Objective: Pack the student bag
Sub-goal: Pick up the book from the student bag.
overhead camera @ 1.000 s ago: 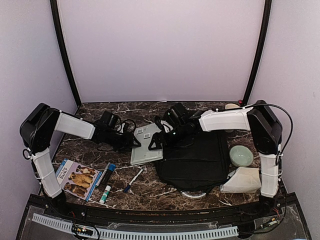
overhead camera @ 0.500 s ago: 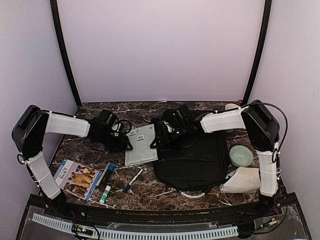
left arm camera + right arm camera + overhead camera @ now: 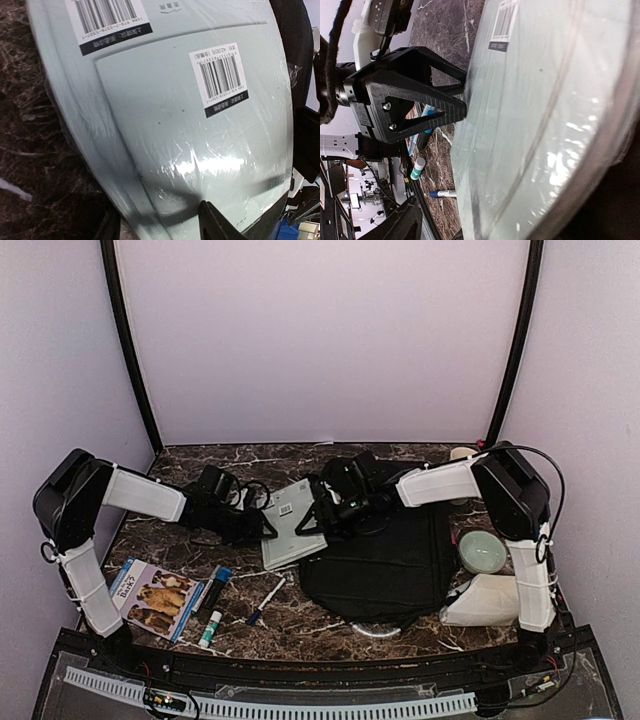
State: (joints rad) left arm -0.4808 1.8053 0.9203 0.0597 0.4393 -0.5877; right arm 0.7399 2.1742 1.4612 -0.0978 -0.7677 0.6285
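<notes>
The student bag (image 3: 385,565) is lying flat on the bench (image 3: 160,545), right of centre, with its zip seams running left to right. A grey loop handle (image 3: 378,629) is showing at its near edge, so its top is pointing toward the arms' bases. Its long axis is probably running near to far, though from above the soft outline looks almost square.

The left pincer (image 3: 265,528) is gripping the left edge of a shrink-wrapped pale green pack (image 3: 292,525) with barcode labels. In the right wrist view its black fingers (image 3: 451,102) are pressing against that edge. The pack is sitting slantwise between the two arms, just beside the bag's far left corner.

The right pincer (image 3: 318,515) is reaching to the pack's right edge. Its own camera is partly filled by the wrapped surface, and I cannot tell whether it is open or closed on anything.

A dog-cover book (image 3: 150,600), a marker (image 3: 215,586), a glue stick (image 3: 210,628) and a pen (image 3: 266,600) are lying at the near left. A green bowl (image 3: 482,552) and a white pouch (image 3: 485,602) are sitting just right of the bag.
</notes>
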